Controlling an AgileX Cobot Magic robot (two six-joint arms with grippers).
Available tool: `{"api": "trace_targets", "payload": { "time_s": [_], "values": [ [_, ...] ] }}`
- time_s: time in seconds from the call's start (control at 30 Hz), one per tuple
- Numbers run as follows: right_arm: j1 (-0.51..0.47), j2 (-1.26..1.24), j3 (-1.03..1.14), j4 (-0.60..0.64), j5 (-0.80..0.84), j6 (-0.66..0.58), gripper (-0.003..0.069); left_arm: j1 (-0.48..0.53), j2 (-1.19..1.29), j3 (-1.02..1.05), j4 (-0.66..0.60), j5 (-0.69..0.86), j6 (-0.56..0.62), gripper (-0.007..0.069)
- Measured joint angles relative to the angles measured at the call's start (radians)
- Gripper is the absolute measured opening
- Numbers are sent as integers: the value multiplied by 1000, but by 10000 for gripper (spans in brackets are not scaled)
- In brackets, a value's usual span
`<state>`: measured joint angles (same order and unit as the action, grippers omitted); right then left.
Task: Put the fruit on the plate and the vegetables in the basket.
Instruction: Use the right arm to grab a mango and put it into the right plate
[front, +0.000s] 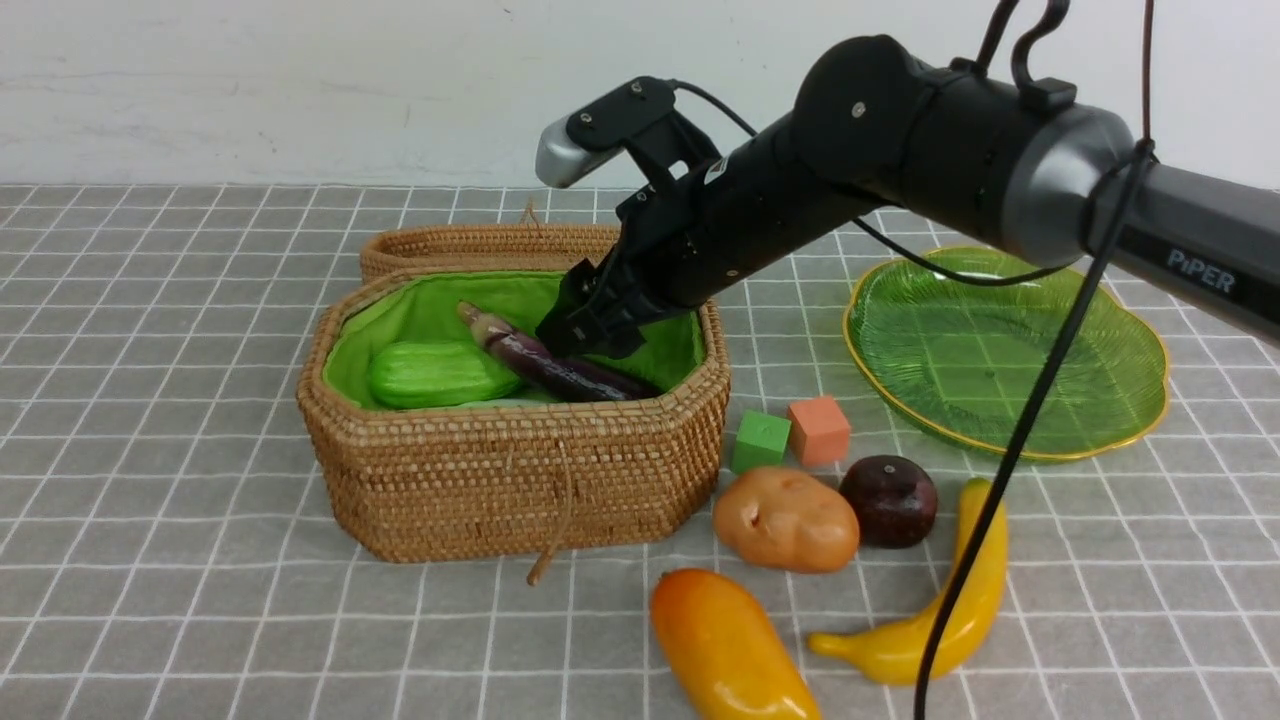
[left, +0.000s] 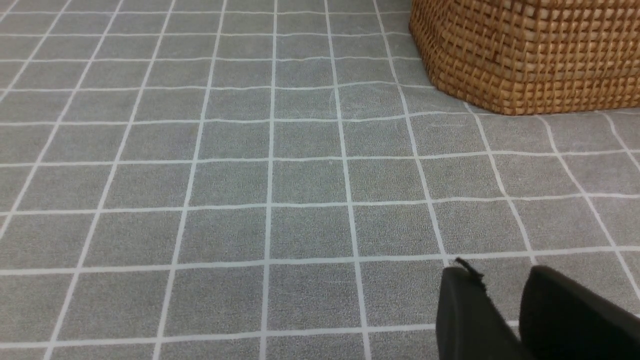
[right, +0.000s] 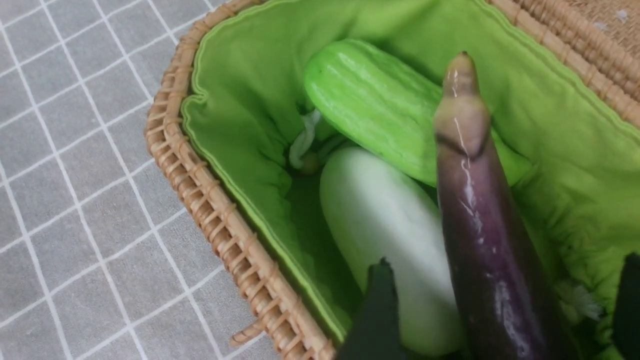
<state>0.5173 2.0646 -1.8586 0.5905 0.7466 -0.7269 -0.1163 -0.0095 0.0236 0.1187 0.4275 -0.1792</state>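
- Mango (front: 730, 650), banana (front: 940, 610), maroon fruit (front: 889, 500) and potato (front: 787, 520) lie on counter (front: 200, 600), near plate (front: 930, 340).
- Cucumber (front: 435, 373), radish (right: 380, 225) and eggplant (right: 480, 240) lie in basket (front: 510, 480).
- Right end effector (right: 505, 280) inside basket: jaws wide, eggplant between them, ungripped.
- Left end effector (left: 515, 300) low over counter: jaws a narrow gap apart, holding nothing.

Recorded right arm (front: 900, 130) stretched across toward the left and pitched downward, right pincer (front: 588, 345) with jaws spread wide, gripping nothing; left pincer (left: 502, 274) low, jaws narrowly parted, empty.
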Motion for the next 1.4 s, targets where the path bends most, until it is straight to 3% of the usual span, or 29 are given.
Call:
{"api": "trace_targets", "payload": {
  "time_s": [0.2,0.43,0.5,0.57,0.8,0.97,1.13,1.4],
  "values": [
    [0,0,0,-2,9,0,637,0,0,0,0,0,0,184],
    [0,-32,0,-22,82,20,600,0,0,0,0,0,0,186],
    [0,-50,0,-50,113,62,591,0,0,0,0,0,0,186],
    [2,-105,0,-128,212,217,594,0,0,0,0,0,0,188],
    [81,-154,83,-298,398,411,606,0,0,0,0,0,0,197],
    [186,-148,234,-400,373,561,606,0,0,0,0,0,0,204],
    [201,-148,352,-452,278,693,605,0,0,0,0,0,0,209],
    [181,-128,456,-438,166,727,579,0,0,0,0,0,0,217]
  ]
}}
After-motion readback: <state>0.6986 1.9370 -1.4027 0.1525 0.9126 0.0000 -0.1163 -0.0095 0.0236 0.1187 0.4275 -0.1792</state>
